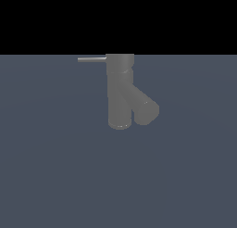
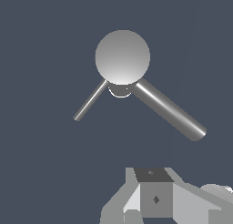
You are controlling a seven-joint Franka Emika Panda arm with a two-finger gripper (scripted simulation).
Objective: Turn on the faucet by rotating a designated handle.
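The faucet (image 1: 121, 95) is a matte grey Y-shaped body standing on the floor, its thick spout (image 1: 144, 106) branching toward the exterior view's right. The handle (image 1: 91, 59), a thin light-grey rod, sticks out level from the cap toward the exterior view's left. Seen from above in the wrist view, the faucet's round cap (image 2: 122, 57) has the handle (image 2: 90, 101) and the spout (image 2: 168, 109) spreading away from it. My gripper (image 2: 154, 191) shows only partly at the frame's edge, well clear of the faucet and touching nothing. Its jaws are too cropped to read. The exterior view does not show it.
A plain blue-grey floor (image 1: 55, 167) spreads around the faucet, with a black background above it.
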